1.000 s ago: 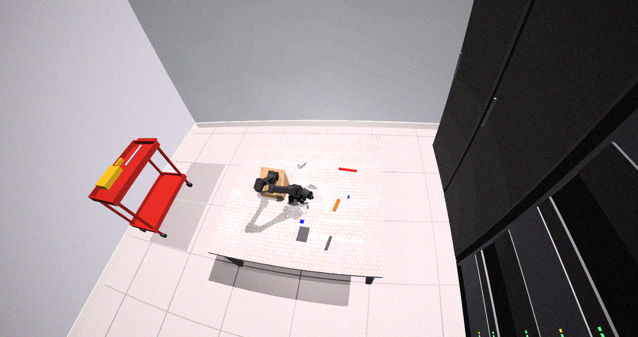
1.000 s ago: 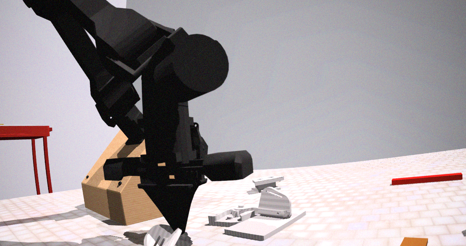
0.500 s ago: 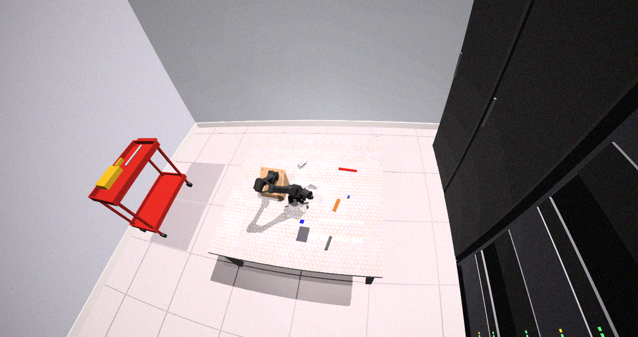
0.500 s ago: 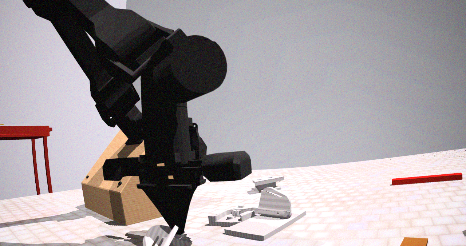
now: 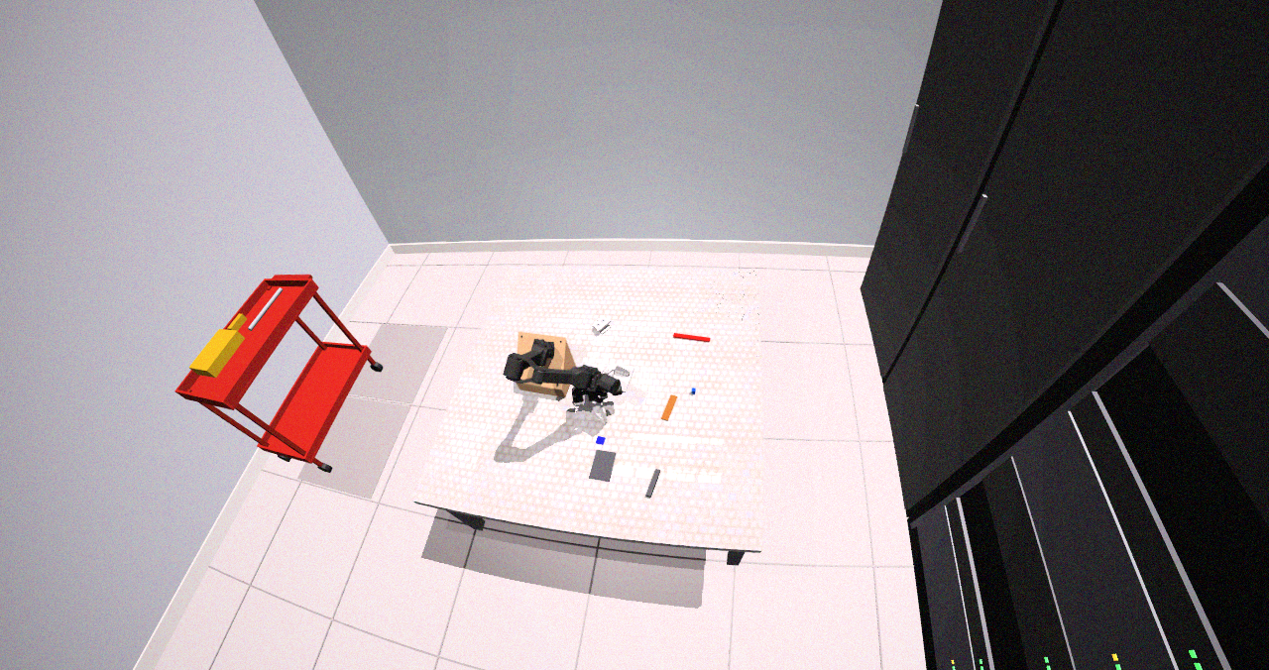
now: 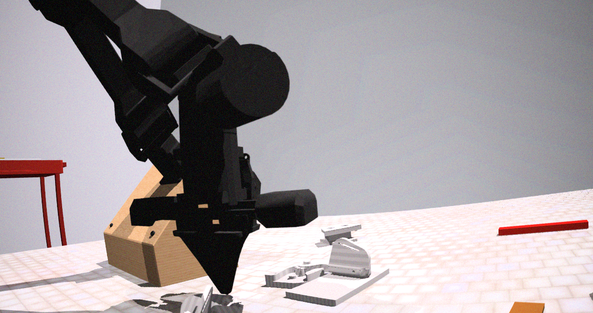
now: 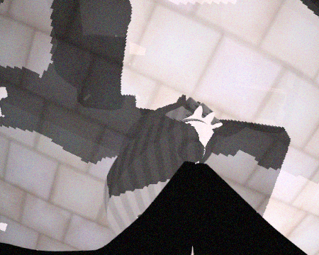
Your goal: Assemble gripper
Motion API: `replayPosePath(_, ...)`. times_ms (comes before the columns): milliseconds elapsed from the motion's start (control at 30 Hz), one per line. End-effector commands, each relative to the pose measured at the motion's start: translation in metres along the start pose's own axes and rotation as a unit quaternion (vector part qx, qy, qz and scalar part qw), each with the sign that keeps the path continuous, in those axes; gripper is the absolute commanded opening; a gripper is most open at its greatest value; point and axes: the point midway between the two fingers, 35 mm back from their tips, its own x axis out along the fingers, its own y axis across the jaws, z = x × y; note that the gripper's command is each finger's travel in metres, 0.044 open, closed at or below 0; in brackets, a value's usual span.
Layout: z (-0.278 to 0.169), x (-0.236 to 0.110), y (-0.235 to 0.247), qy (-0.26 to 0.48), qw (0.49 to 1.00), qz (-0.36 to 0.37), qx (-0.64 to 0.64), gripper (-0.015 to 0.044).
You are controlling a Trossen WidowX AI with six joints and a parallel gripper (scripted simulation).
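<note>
Gripper point(image 5: 592, 405) point(image 6: 225, 291) point(image 7: 193, 173) points down low over the table point(image 5: 506, 493) point(image 6: 447, 278), fingers pressed together. We see a pale jaw piece point(image 6: 197, 303) point(image 7: 149, 152) with white gear teeth right by the fingertips — can't tell if they touch it. It sits tilted, part in shadow, not on the base pins.

Second toothed piece point(image 6: 317, 272) lies farther back, its upright curved pad point(image 6: 350, 259) over a flat pale slab point(image 6: 331, 288). Another pale part point(image 5: 600, 327) point(image 6: 340, 231) stands behind that, apart from the rest. We can't say for sure which one is the base or the housing plate — nothing is closed up.

Also on the table: red bar point(image 5: 691, 337) point(image 6: 543, 227), orange block point(image 5: 668, 407) point(image 6: 526, 307), blue block point(image 5: 600, 440) near a dark plate point(image 5: 602, 466), and dark bar point(image 5: 651, 483). Red cart point(image 5: 312, 284) point(image 6: 33, 166) stands well apart, off the table.
</note>
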Motion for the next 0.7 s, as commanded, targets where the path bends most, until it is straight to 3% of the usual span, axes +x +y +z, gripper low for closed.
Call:
replayPosePath(0, -0.001, -0.026, -0.003, 0.002, 1.0, -0.004, 0.002, 0.0)
replayPosePath(100, -0.001, -0.056, -0.002, 0.006, 1.0, -0.004, 0.004, 0.0)
replayPosePath(200, -0.001, -0.058, -0.001, 0.007, 1.0, -0.004, 0.004, 0.0)
replayPosePath(667, 0.001, -0.049, -0.004, 0.003, 1.0, -0.008, 0.0, 0.0368)
